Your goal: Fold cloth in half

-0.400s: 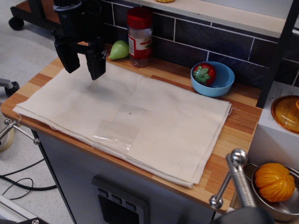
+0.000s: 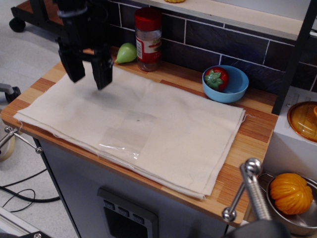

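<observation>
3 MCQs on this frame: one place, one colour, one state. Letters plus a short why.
1. Where is the gripper?
A. over the cloth's far-left corner
B. inside the blue bowl
C. beside the orange squash

2. What colour is the jar's lid?
A. green
B. red
C. white

3. How does the cloth lie?
A. rolled up
B. hanging off the counter
C. folded flat

Answers:
1 A: both fingers hang above the corner near the green pear.
2 B: the spice jar wears a red cap.
3 C: it lies folded across the wooden counter, one layer over another, and the jaws stand open with nothing between them.
</observation>
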Robot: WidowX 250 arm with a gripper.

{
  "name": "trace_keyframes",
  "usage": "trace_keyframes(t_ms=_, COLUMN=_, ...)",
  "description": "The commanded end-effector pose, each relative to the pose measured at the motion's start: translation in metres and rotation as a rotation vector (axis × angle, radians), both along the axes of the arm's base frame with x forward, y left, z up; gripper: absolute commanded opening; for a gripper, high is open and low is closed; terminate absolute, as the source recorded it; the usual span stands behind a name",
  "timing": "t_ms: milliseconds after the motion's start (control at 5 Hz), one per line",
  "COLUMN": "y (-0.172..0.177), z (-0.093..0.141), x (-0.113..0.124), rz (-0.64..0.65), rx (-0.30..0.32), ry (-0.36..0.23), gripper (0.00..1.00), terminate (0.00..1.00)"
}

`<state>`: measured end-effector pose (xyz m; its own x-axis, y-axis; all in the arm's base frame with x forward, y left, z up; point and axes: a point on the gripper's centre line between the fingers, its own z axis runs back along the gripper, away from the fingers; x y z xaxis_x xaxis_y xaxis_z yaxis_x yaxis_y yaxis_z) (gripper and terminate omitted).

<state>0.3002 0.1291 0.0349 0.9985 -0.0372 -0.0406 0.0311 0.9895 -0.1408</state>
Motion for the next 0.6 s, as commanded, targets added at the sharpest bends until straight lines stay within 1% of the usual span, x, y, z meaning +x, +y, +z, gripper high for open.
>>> trace_keyframes(t_ms=0, y=0.048, z=0.012, x=-0.011, rz=-0.04, rx=0.026, ry=-0.096, gripper=1.0, terminate=0.0)
trace_keyframes(t_ms=200, y=0.062, z=-0.001, x=-0.011, rz=-0.051, rx=0.059, ry=-0.099, gripper=1.0, terminate=0.0)
trace_keyframes(t_ms=400, y=0.072, z=-0.017, x=-0.014, rz=-0.071, rx=0.096, ry=-0.118, gripper=1.0, terminate=0.0)
